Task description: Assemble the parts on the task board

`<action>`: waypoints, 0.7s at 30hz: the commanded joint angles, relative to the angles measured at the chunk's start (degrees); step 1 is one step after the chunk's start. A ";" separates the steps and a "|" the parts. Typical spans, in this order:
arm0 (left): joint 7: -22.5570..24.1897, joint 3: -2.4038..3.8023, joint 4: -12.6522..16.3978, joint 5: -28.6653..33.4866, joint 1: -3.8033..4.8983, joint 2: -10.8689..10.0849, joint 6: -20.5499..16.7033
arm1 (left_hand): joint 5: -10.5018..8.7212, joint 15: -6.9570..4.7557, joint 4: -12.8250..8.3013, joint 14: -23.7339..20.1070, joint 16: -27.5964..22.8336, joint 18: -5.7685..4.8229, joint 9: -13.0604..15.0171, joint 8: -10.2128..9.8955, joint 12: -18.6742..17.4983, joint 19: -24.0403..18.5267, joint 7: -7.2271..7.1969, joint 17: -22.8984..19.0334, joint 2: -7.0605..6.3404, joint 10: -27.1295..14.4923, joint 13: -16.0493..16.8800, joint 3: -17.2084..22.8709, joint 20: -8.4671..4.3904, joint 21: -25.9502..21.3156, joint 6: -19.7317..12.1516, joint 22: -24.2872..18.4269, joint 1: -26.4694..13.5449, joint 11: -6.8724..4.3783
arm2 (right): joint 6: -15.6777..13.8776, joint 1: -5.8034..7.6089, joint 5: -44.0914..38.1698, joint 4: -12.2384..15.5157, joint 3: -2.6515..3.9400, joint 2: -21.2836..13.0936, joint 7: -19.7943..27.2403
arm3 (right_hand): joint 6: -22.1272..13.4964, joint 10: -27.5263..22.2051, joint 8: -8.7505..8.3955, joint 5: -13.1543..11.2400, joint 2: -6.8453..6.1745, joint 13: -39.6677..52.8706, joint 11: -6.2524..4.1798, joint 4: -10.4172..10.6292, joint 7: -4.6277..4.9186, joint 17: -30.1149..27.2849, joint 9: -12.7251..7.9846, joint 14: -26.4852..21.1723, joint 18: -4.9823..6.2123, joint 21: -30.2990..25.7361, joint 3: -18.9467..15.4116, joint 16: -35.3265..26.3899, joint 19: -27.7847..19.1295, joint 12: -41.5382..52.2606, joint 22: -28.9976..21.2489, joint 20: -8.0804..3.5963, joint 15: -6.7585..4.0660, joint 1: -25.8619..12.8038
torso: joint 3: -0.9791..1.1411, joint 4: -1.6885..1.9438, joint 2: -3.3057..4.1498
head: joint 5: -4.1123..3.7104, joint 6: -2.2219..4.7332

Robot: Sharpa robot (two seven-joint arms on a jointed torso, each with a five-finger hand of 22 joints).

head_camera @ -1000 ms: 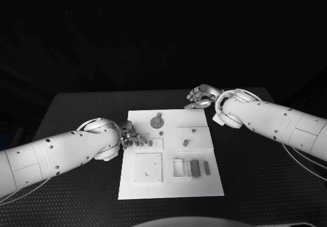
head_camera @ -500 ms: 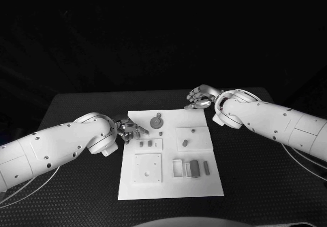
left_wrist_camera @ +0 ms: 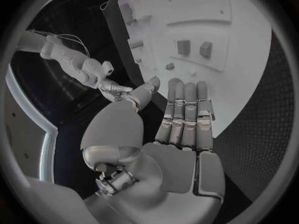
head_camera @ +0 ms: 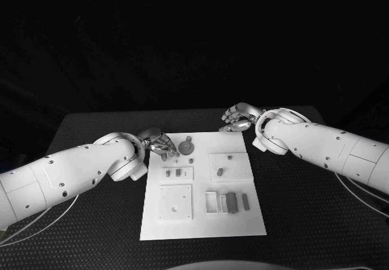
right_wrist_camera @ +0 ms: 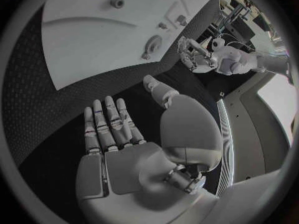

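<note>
No readable writing; left hand (left_wrist_camera: 181,134) and right hand (right_wrist_camera: 115,134) fingers straight, holding nothing.

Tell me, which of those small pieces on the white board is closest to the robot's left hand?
The round disc-shaped part near the task board's far edge; the left hand hovers right beside it, while the other parts lie farther away.

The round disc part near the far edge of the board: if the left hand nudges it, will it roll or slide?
The round disc part seems to lie flat on the task board, so it would likely slide, not roll. It looks small and thin, so probably light. The left hand is open beside it.
</note>
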 commanded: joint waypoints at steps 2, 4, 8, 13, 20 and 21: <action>10.89 -0.24 -0.64 -16.76 0.07 1.19 -2.74 | -0.06 0.43 -0.08 1.01 -0.94 0.62 -1.06 -1.41 -6.71 0.80 -0.25 -0.50 -0.29 -0.08 -3.64 0.86 0.53 -0.69 -0.06 -0.88 3.68 1.11 | 0.17 -0.02 -0.40 -0.05 0.00 0.00 0.44 | -0.28 0.34 0.29 -0.07 0.31 -0.06 0.12 0.24 2.04 0.10 0.10 -0.26 -0.89 -0.39 -0.21 0.28 -0.38 -0.30 1.12 -0.07 0.24 0.13 | -0.06 0.01 0.08 | -0.11 0.11; 11.65 -0.66 -0.80 -21.28 0.09 1.75 -3.94 | -0.07 0.11 -0.08 2.05 -0.80 0.84 -1.46 -1.96 -8.80 1.83 -0.03 -0.47 -0.33 -0.29 -4.78 0.62 0.29 -0.50 -0.19 -1.00 4.09 1.62 | 0.18 -0.02 -0.39 0.02 0.00 -0.04 0.44 | -0.28 0.35 0.30 -0.07 0.34 -0.07 0.12 0.23 2.05 0.10 0.11 -0.26 -0.87 -0.39 -0.23 0.29 -0.36 -0.30 1.13 -0.08 0.25 0.13 | -0.09 -0.06 0.11 | -0.15 0.16; 13.07 -1.33 -1.66 -26.55 0.10 3.38 -6.19 | -0.09 -0.78 -0.03 4.92 -0.12 1.44 -2.57 -3.14 -12.21 4.99 -0.11 -0.13 -0.98 1.36 -6.82 -0.13 -0.58 0.38 -0.38 -0.88 5.10 1.60 | 0.16 -0.02 -0.39 0.01 0.00 0.04 0.46 | -0.30 0.36 0.31 -0.07 0.38 -0.07 0.14 0.18 2.07 0.12 0.11 -0.27 -0.83 -0.38 -0.27 0.31 -0.28 -0.30 1.13 -0.10 0.27 0.15 | -0.01 -0.13 0.17 | -0.13 -0.01; 14.34 -1.90 -2.45 -31.49 0.10 5.11 -7.34 | -0.07 -1.15 -0.05 6.33 0.15 1.59 -3.14 -3.32 -13.91 6.31 -0.20 0.14 -1.26 3.53 -7.82 -0.40 -0.97 0.53 0.70 -0.85 5.89 1.34 | 0.11 -0.02 -0.38 0.12 0.00 0.08 0.49 | -0.32 0.37 0.33 -0.07 0.41 -0.08 0.16 0.13 2.09 0.13 0.12 -0.28 -0.77 -0.37 -0.32 0.34 -0.17 -0.31 1.12 -0.13 0.29 0.17 | -0.05 -0.15 0.20 | -0.42 -0.20; 14.10 -3.27 -4.49 -36.70 0.08 6.91 -6.67 | -0.07 -2.72 -0.03 11.44 5.08 2.72 -4.14 -4.17 -15.68 12.32 -0.92 3.04 -1.76 6.32 -8.57 -1.55 -2.67 3.99 0.77 1.62 6.96 0.07 | 0.12 -0.02 -0.38 0.14 0.00 0.19 0.50 | -0.34 0.37 0.34 -0.07 0.42 -0.09 0.18 0.11 2.11 0.14 0.12 -0.29 -0.74 -0.37 -0.35 0.36 -0.11 -0.31 1.12 -0.14 0.30 0.16 | -0.01 -0.07 0.07 | -0.60 -0.30; 14.12 -3.43 -4.92 -36.94 0.07 7.23 -6.76 | -0.08 -2.84 -0.01 11.73 5.66 2.85 -4.25 -4.25 -16.00 12.78 -0.92 3.40 -1.72 6.49 -8.69 -1.66 -2.80 4.38 0.82 2.04 7.06 0.01 | 0.09 -0.02 -0.38 0.20 0.00 0.19 0.50 | -0.34 0.37 0.35 -0.07 0.42 -0.09 0.18 0.10 2.12 0.14 0.13 -0.29 -0.74 -0.37 -0.36 0.36 -0.10 -0.31 1.12 -0.14 0.31 0.16 | 0.00 -0.05 0.08 | -0.64 -0.30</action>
